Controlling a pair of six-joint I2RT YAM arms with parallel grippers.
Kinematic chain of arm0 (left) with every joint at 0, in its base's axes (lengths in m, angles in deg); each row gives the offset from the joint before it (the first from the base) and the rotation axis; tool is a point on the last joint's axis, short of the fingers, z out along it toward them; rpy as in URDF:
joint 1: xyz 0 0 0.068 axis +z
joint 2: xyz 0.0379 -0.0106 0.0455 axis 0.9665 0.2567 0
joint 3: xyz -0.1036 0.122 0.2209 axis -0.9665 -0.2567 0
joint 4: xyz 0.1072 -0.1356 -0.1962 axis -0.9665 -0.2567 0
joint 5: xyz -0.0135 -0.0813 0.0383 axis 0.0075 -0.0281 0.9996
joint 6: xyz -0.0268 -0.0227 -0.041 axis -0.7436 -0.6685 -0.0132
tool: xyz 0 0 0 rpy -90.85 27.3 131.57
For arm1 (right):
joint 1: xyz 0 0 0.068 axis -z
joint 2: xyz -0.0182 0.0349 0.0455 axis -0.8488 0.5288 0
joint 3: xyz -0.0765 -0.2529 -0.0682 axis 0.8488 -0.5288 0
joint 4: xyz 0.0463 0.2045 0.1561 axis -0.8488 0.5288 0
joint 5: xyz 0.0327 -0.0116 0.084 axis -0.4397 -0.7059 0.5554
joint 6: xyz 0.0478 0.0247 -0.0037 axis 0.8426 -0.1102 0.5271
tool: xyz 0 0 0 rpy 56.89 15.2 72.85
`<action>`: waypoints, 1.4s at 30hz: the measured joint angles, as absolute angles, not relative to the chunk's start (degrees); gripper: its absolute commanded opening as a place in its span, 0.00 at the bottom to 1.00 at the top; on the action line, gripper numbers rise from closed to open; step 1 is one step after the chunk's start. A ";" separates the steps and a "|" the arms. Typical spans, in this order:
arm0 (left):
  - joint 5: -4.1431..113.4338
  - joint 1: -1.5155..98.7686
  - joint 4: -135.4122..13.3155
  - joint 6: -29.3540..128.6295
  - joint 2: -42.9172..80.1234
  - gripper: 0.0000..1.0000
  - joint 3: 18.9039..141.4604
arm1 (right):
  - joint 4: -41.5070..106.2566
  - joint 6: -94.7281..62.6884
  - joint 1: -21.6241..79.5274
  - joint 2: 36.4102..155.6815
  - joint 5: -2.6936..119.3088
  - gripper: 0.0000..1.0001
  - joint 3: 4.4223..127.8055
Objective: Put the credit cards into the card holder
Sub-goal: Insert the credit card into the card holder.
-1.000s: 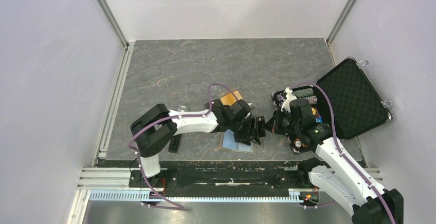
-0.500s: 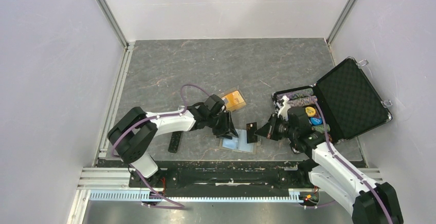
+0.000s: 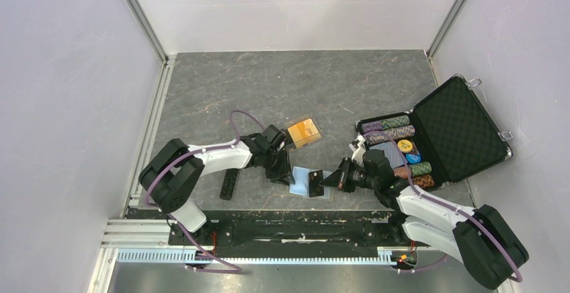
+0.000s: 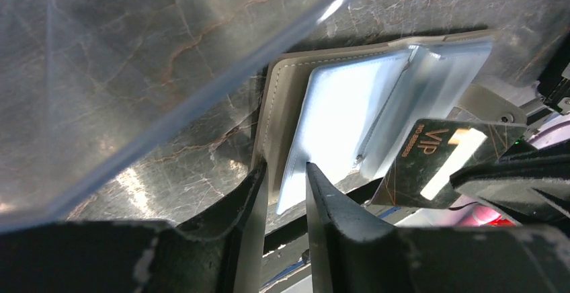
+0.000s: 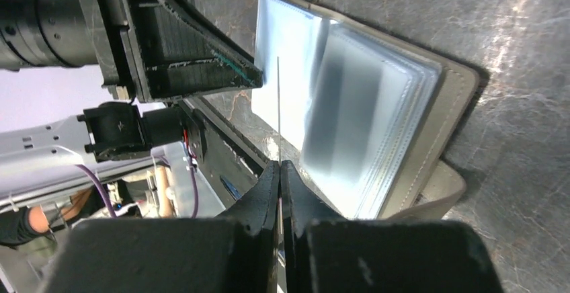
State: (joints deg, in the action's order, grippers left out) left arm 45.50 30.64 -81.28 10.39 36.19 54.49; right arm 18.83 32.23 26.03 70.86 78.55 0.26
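Observation:
The card holder (image 3: pixel 300 181) lies open on the table near the front edge, pale blue inside. It also shows in the left wrist view (image 4: pixel 349 105) and the right wrist view (image 5: pixel 363 111). My left gripper (image 3: pixel 278 171) is at its left edge, jaws nearly closed on the grey cover edge (image 4: pixel 285 172). My right gripper (image 3: pixel 329 179) is shut on the black card (image 3: pixel 314 183), marked VIP (image 4: pixel 437 162), and holds it edge-on (image 5: pixel 277 98) over the clear sleeves. One orange-gold card lies behind the holder.
An open black chip case (image 3: pixel 464 128) with rows of striped chips (image 3: pixel 393 128) stands at the right. A long black bar (image 3: pixel 228 185) lies left of the holder. A clear plastic lid (image 4: pixel 201 71) crosses the left wrist view. The table's front rail is close in front of the holder.
My left gripper has drawn back leftwards off the holder to its left edge. My right gripper has moved left and down, bringing the black card over the open holder.

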 measured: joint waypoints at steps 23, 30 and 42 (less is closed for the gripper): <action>49.17 29.98 -85.61 11.72 34.53 0.25 54.23 | 5.54 36.50 23.32 85.77 76.43 0.00 -0.88; 49.32 29.94 -86.11 12.92 34.53 0.25 54.36 | 5.34 34.94 23.32 89.92 78.00 0.00 1.97; 49.89 29.76 -87.95 13.86 34.53 0.25 54.91 | 6.98 31.10 23.16 94.75 77.74 0.00 7.15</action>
